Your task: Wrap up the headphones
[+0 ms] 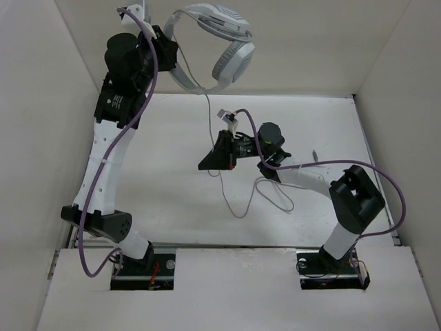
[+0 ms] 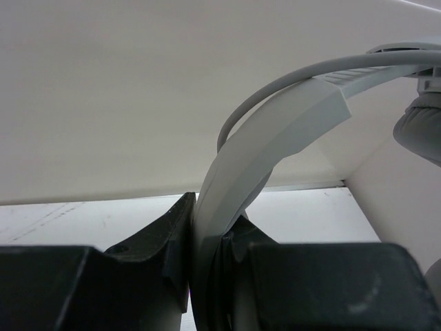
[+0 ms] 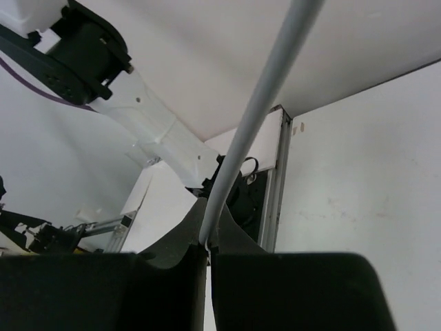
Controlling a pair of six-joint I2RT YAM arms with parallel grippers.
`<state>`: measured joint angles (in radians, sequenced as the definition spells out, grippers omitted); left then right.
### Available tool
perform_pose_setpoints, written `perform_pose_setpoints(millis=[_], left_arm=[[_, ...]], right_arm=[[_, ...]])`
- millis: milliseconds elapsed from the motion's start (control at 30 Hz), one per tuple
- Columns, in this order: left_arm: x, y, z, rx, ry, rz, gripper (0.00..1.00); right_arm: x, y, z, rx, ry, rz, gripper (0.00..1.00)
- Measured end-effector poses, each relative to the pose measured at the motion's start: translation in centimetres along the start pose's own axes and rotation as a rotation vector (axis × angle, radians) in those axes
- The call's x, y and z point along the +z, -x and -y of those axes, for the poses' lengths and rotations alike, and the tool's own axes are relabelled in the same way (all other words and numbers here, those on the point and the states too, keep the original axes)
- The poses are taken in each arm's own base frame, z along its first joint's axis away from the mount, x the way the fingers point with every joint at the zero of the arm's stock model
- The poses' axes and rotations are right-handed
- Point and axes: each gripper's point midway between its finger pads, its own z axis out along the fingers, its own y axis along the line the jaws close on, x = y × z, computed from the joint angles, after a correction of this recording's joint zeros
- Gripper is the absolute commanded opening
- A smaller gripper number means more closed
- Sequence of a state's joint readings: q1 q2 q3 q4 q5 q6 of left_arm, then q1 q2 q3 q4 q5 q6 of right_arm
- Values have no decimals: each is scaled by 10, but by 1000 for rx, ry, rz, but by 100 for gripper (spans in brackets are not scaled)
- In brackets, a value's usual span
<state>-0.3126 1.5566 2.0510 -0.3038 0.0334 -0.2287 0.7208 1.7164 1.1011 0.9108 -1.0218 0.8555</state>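
Note:
The light grey-white headphones (image 1: 219, 38) hang in the air at the top of the top view. My left gripper (image 1: 172, 58) is raised high and shut on the headband (image 2: 275, 131), which runs up between its fingers; its gripper point in the left wrist view (image 2: 210, 238) lies on the band, and one padded earcup (image 2: 422, 131) shows at the right edge. The thin grey cord (image 1: 207, 107) drops from the headphones to my right gripper (image 1: 212, 158), which is shut on it above the table middle. The right wrist view shows the cord (image 3: 265, 96) pinched at the fingertips of the right gripper (image 3: 210, 241).
The slack cord lies in loose loops (image 1: 265, 196) on the white table under the right arm. White walls enclose the table on the left, back and right. The left arm (image 3: 141, 103) shows in the right wrist view.

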Motion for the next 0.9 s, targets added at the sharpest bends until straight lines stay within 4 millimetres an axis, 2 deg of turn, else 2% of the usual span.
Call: perform_pose_setpoints(millis=[167, 300, 533, 633, 700, 800, 900], left_arm=[[1, 9, -24, 24, 69, 28, 0], [2, 14, -43, 60, 133, 53, 0], [8, -4, -77, 167, 279, 41, 0], [12, -22, -89, 228, 336, 18, 0], [15, -40, -95, 265, 363, -15, 0], [17, -78, -100, 338, 386, -97, 0], [17, -115, -99, 410, 381, -183, 0]], right_arm=[[-8, 12, -13, -75, -6, 7, 0], [-20, 17, -10, -108, -56, -2, 0], [-25, 27, 3, -217, -232, -89, 0], [-26, 31, 11, -349, -353, -155, 0], [-22, 42, 1, -450, -394, -183, 0], [-27, 60, -6, -587, -477, -225, 0], [-41, 87, -5, -742, -595, -256, 0]])
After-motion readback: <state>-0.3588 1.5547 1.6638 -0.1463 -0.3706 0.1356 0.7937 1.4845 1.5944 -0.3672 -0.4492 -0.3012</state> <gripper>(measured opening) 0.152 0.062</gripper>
